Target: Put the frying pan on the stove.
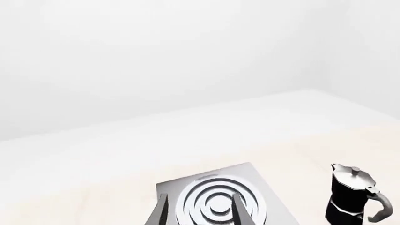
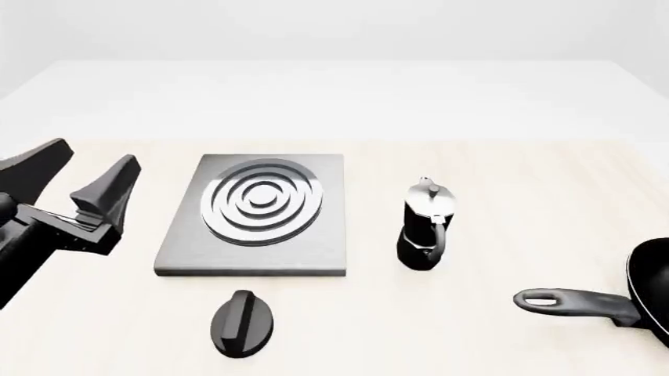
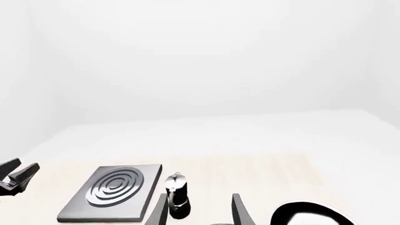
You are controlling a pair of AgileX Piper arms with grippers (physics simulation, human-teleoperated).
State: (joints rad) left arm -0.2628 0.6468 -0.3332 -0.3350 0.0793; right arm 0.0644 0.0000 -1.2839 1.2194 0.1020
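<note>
Frying pan (image 2: 650, 294) lay near right on worktop (image 2: 502, 157), stove (image 2: 256, 213) left of centre. Left hand (image 2: 63, 188) and right hand (image 3: 198, 208) both apart, empty. Risk: pan carried leftward might topple moka pot (image 2: 425, 225) standing between.

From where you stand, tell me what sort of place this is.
Probably a simulated kitchen counter: a stove, a moka pot and a frying pan sit on a pale table against blank white walls.

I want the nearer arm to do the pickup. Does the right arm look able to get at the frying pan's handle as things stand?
Probably yes. The frying pan lies on the right side, its handle pointing toward the moka pot, apart from it. The right gripper is open, with nothing in its way.
</note>
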